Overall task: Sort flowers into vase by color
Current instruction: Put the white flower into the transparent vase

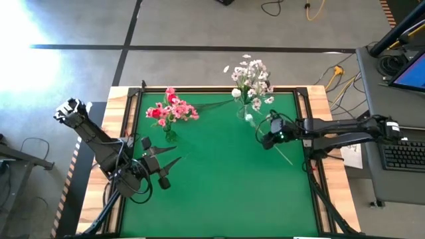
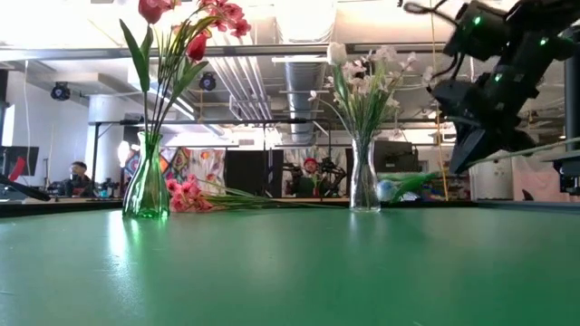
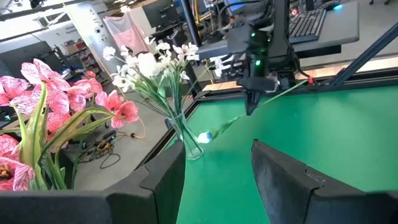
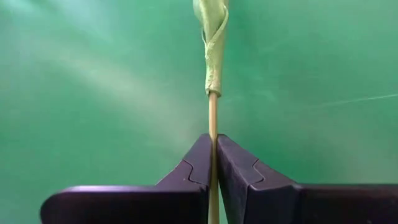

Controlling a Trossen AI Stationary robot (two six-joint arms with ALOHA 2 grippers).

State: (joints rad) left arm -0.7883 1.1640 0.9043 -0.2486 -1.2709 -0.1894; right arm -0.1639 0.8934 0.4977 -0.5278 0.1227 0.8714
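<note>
No readable writing or brand that we can see. Green vase (image 2: 146,188) holds pink/red flowers (image 1: 171,109); clear vase (image 2: 364,177) holds white sprays (image 1: 251,78). One pink stem (image 2: 204,199) lies on the mat behind them. Right gripper (image 4: 214,163), fingers clamped on a white-bud stem (image 3: 245,112), hangs above the mat near the clear vase. Left gripper (image 3: 217,180) waits w/ fingers apart at the near left.

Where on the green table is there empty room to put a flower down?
The middle and near part of the green mat, between the left hand and the right hand, is bare. The far edge is crowded: the red-flower vase, a loose pink flower, the white-flower vase.
</note>
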